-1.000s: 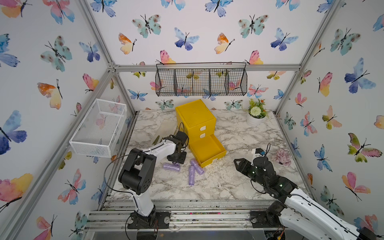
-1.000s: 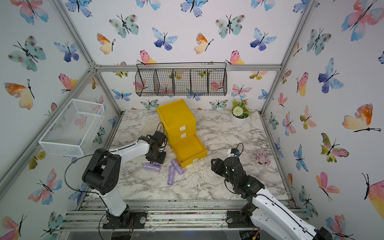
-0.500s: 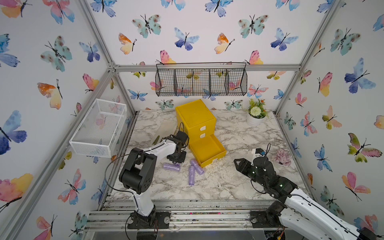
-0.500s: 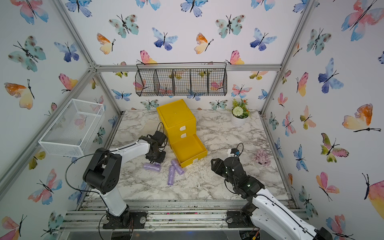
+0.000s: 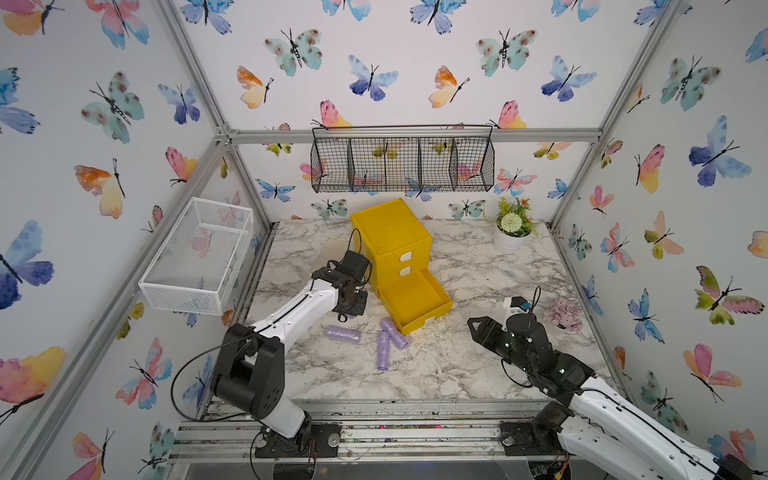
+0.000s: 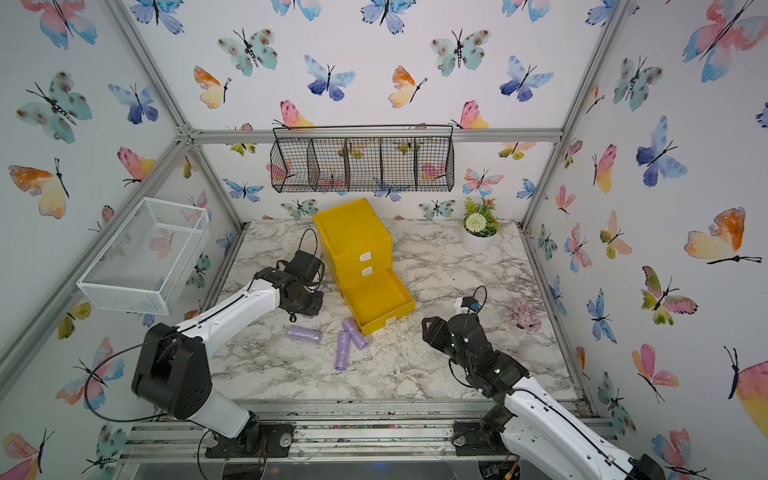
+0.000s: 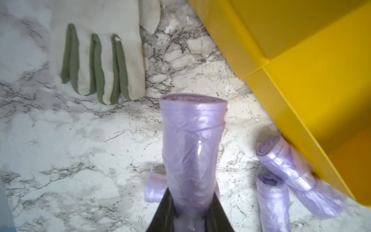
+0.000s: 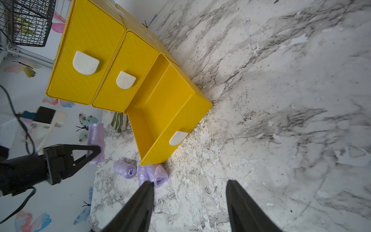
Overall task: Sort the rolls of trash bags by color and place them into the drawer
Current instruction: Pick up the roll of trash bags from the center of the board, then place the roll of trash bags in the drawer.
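Lilac roll [image 7: 191,152] sits pinched by one end between the left jaws; right jaws gape apart.

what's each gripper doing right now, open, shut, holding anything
left gripper: closed on a purple roll, lifted off the table.
right gripper: open, holding nothing.

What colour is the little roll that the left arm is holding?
Pale lilac-purple, crinkly plastic; the left wrist view shows the roll best.
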You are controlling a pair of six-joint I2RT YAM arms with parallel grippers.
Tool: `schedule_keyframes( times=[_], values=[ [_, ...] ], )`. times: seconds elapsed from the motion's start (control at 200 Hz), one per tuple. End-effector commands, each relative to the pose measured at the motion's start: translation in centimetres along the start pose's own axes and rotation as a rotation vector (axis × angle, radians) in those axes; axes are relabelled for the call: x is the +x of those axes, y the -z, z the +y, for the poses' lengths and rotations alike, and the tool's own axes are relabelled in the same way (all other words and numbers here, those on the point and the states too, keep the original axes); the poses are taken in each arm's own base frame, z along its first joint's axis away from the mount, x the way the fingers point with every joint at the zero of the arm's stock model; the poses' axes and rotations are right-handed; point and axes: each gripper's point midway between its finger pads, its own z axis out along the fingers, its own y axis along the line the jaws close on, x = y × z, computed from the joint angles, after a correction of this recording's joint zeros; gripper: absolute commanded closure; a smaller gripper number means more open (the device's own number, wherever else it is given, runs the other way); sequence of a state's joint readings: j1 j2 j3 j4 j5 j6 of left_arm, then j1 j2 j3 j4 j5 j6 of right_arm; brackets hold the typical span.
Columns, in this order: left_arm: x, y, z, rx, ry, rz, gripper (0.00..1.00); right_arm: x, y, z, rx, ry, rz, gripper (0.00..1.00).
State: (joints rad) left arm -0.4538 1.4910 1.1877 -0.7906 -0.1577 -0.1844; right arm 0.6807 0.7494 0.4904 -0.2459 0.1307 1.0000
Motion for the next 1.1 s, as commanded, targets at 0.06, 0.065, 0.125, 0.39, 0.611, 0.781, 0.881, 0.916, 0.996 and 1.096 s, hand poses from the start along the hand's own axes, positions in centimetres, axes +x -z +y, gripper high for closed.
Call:
schedule_keyframes(
  times=[0.06,0.065,0.125,0.39,0.611,0.781,0.881,0.916,0.996,1.096],
  values=[
    [0.2,5.6,-0.4,0.065,-0.034,-0.075,0.89,-0.4,0.4,0.6,-0.025,0.011,-0.021,0.37],
    [0.1,5.8,-0.5,0.072,-0.039,-0.08,0.89,-0.4,0.4,0.6,-0.026,0.011,-0.021,0.37],
    [-0.2,7.3,-2.2,0.126,-0.103,-0.121,0.89,-0.6,0.7,0.5,-0.027,0.009,-0.031,0.37],
    [-1.6,9.1,-12.2,0.192,-0.445,-0.186,0.9,-1.2,1.7,0.6,-0.023,0.0,-0.053,0.37],
    [-3.2,4.1,-15.5,0.129,-0.556,-0.102,0.91,-2.0,2.9,0.4,-0.009,0.0,-0.084,0.37],
    [-4.4,0.6,-16.8,0.078,-0.62,-0.077,0.92,-2.2,3.1,0.3,0.007,0.008,-0.088,0.38],
    [-5.1,-1.1,-17.1,0.038,-0.646,-0.075,0.91,-2.2,3.0,0.2,0.016,0.013,-0.087,0.37],
    [-5.4,-1.7,-17.1,0.025,-0.653,-0.08,0.91,-2.2,3.0,0.1,0.019,0.014,-0.087,0.37],
    [-6.1,-2.8,-17.4,-0.005,-0.674,-0.084,0.91,-2.1,2.8,0.1,0.022,0.015,-0.084,0.37],
    [-6.7,-4.9,-17.9,-0.025,-0.701,-0.081,0.91,-1.9,2.5,0.0,0.026,0.016,-0.077,0.37]
  ],
)
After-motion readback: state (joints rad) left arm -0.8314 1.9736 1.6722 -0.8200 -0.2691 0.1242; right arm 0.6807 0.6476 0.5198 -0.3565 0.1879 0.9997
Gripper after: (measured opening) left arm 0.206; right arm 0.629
